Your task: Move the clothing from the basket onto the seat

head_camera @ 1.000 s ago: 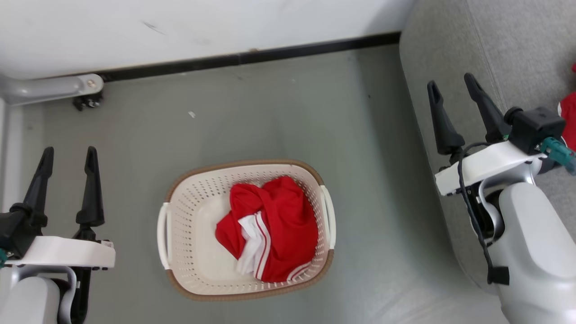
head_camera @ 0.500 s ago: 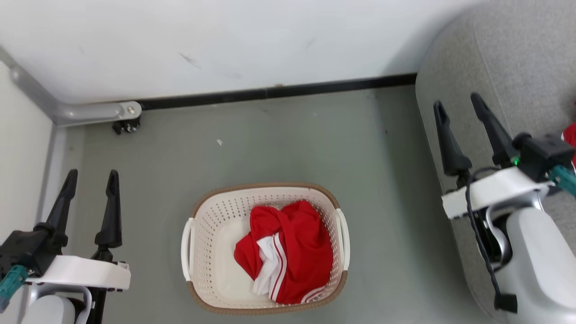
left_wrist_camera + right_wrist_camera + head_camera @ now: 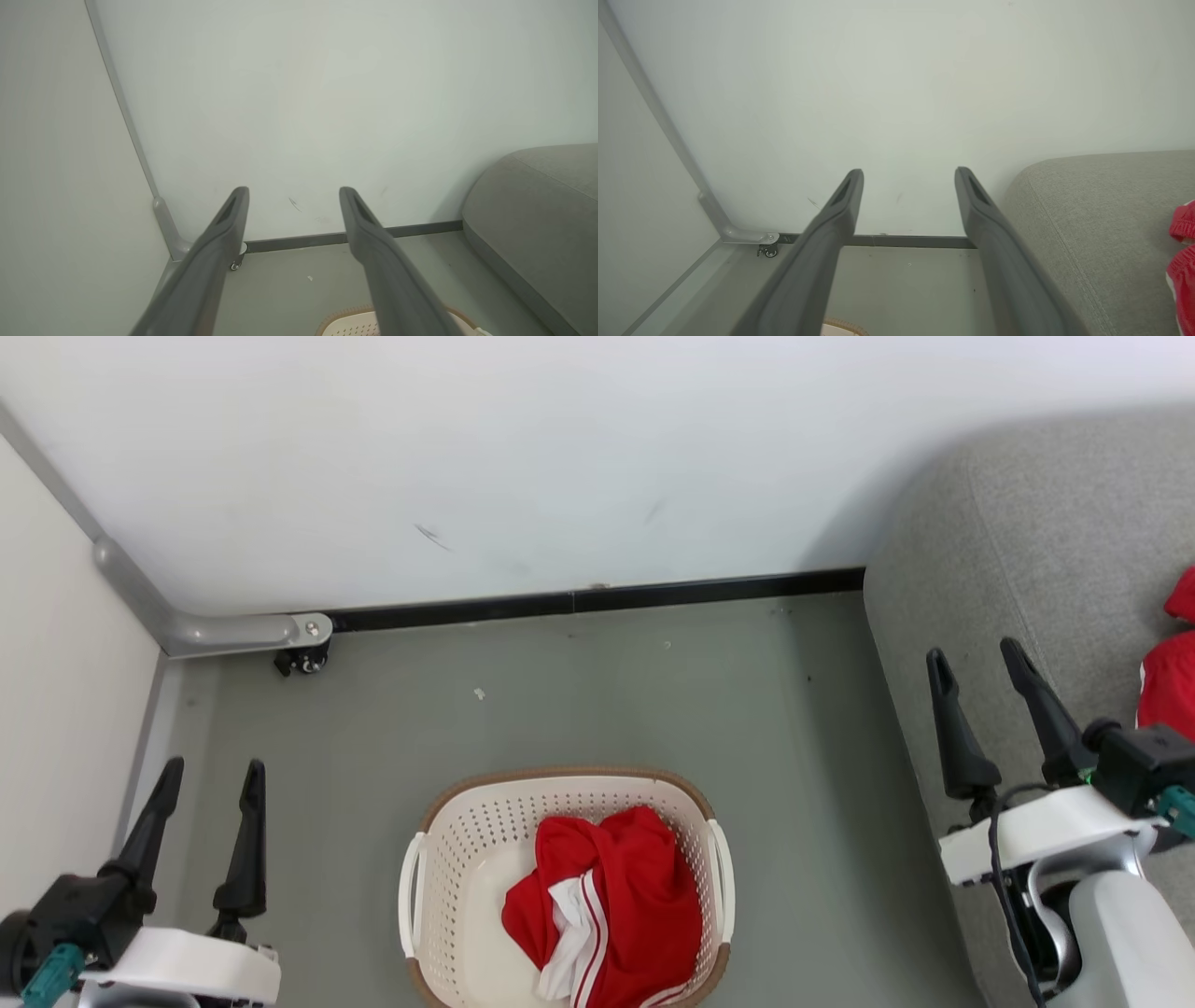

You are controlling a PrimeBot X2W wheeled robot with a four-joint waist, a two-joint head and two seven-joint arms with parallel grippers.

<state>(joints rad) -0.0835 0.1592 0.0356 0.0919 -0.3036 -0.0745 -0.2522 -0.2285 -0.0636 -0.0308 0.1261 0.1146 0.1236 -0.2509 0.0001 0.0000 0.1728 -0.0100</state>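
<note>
As the whole head view has slid over the last second, with the basket (image 3: 560, 773) sinking toward the bottom edge and far more of the white wall (image 3: 560, 457) coming in above the dark skirting (image 3: 597, 602), the change is the camera's and not the things': the head has tipped up or the body has drawn back, and the basket shows no sign of having shifted on the grey-green floor (image 3: 653, 691). The arms drift with the picture in much the same way; the left gripper (image 3: 213, 767) at lower left and the right gripper (image 3: 973, 651) at lower right each stand with fingers spread wide and nothing between them, and both wrist views look past parted fingers at the wall. For the task this reads as a pause between two carries: neither gripper is near the cloth in the basket. The basket, cream with perforated walls and a brown rim, holds one red garment (image 3: 625, 887), crumpled toward its right half with a white panel and thin white stripes turned up; the left part of its bottom is bare, and its near end is cut off by the picture's edge. The other red garment (image 3: 1169, 681) already lies on the grey seat (image 3: 1008, 579) at the far right, partly out of frame, just beyond the right gripper, so I judge the job about half done, with the basket's one piece left to lift and carry rightward
</note>
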